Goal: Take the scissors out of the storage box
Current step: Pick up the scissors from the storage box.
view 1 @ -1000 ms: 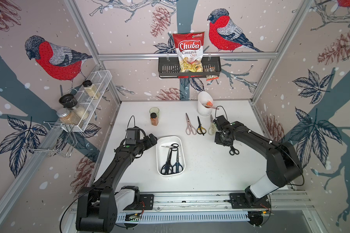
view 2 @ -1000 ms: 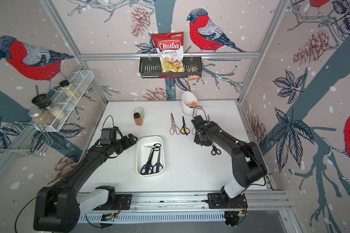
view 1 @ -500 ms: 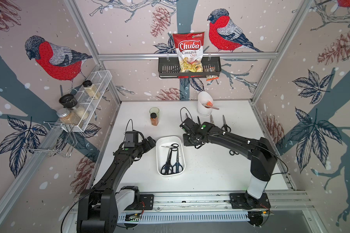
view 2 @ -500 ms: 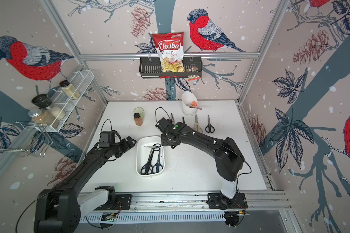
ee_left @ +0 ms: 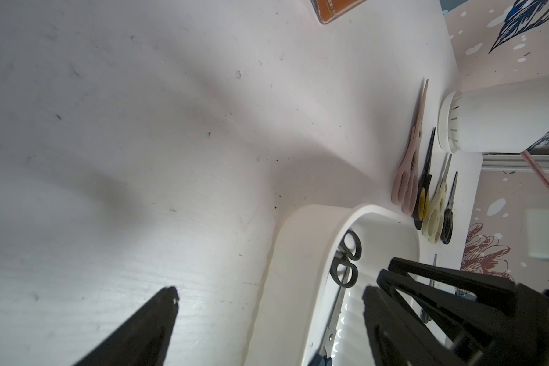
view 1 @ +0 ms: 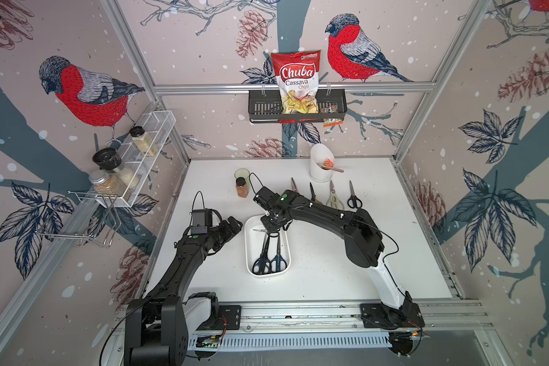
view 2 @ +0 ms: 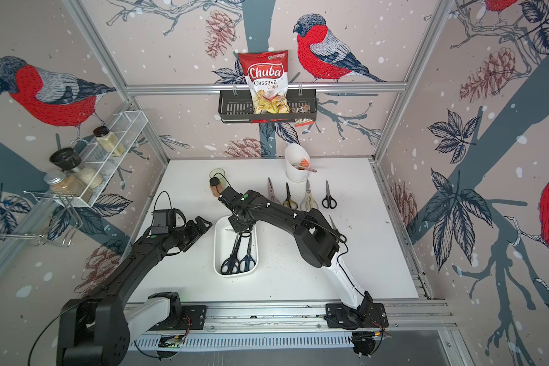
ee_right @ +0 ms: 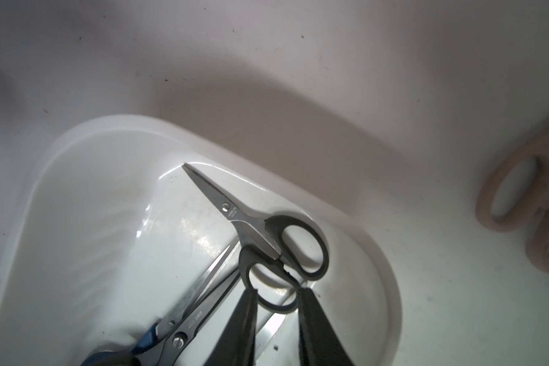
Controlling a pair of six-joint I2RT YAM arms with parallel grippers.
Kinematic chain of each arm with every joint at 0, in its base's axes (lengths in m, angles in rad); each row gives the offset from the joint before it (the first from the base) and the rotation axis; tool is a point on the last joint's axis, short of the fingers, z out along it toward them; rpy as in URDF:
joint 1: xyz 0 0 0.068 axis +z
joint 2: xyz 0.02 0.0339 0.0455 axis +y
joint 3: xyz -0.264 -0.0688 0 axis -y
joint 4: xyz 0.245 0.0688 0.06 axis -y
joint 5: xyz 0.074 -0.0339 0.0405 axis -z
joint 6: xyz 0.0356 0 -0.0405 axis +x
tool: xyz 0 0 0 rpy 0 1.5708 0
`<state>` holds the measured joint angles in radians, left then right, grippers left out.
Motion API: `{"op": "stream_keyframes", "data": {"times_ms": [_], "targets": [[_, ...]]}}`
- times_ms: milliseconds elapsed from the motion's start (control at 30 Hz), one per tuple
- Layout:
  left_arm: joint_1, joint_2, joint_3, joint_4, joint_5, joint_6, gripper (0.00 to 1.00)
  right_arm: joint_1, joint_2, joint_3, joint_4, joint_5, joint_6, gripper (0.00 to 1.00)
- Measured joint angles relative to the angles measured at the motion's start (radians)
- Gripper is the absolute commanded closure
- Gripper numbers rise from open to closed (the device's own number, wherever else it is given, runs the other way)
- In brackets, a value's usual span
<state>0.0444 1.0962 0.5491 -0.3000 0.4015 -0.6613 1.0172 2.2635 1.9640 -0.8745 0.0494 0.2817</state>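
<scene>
White tabletop [view 1: 330, 269]: my left claw [view 1: 234, 222] gapes wide just left of the box [view 1: 253, 247]. Across the box's far end lies a small black pair [ee_right: 267, 234], tip leftward, handles rightward. My right claw [ee_right: 276, 294], over that end, straddles one handle loop, narrow; whether it grips, I cannot tell. Three longer pairs [view 1: 268, 253] lie lengthwise in the box.

Left black end effector [ee_left: 268, 290] hovers low with jaws wide; right black end effector [ee_right: 276, 293] points down, jaws narrow.
</scene>
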Motion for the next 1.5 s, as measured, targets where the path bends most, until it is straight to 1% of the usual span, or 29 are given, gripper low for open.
{"op": "stream_keyframes", "data": {"times_ms": [200, 400, 1067, 1233, 1500], "targets": [[0.002, -0.016, -0.006, -0.006, 0.011, -0.012, 0.05, 0.010, 0.054, 0.041, -0.027, -0.054, -0.074, 0.69], [0.005, -0.029, -0.011, -0.019, 0.012, -0.014, 0.05, 0.031, 0.083, 0.046, -0.040, -0.076, -0.103, 0.69], [0.010, -0.094, -0.016, -0.056, -0.006, -0.020, 0.05, 0.037, 0.101, 0.028, -0.028, -0.047, -0.146, 0.70], [0.010, -0.101, -0.016, -0.057, -0.011, -0.021, 0.05, 0.038, 0.099, 0.016, -0.006, -0.047, -0.148, 0.78], [0.010, -0.105, -0.016, -0.071, -0.012, -0.022, 0.05, 0.038, 0.100, 0.001, 0.005, -0.041, -0.152, 0.94]]}}
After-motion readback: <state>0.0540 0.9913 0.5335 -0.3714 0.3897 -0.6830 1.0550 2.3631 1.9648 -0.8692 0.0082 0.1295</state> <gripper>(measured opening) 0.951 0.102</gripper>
